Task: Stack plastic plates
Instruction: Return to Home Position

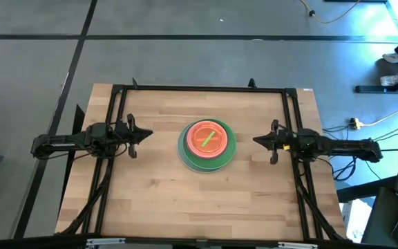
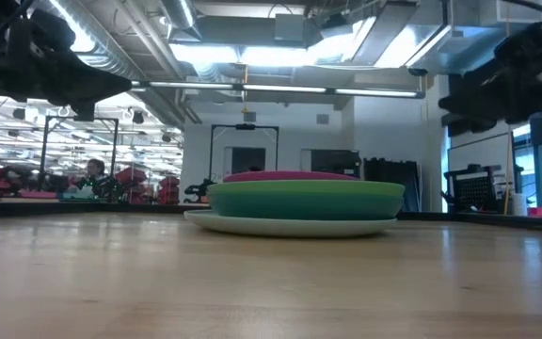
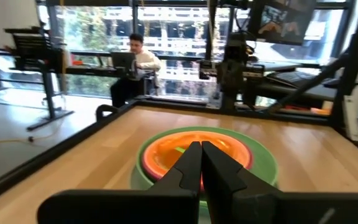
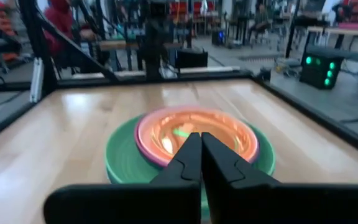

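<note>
At the left side of the table (image 1: pixel 157 200), our left gripper (image 1: pixel 140 135) has its two fingers pressed together with nothing between them, and at the right side our right gripper (image 1: pixel 262 141) is closed and empty in the same way. Between them, in the middle of the table, sits the round pile of plates (image 1: pixel 207 144), pale at the bottom, green above, orange near the top; it lies straight ahead of each gripper, touching neither, and we think both arms are about as near. We see bare wood all around the pile, so only the black frame (image 1: pixel 199 88) along the table edges needs care when the arms go home.
</note>
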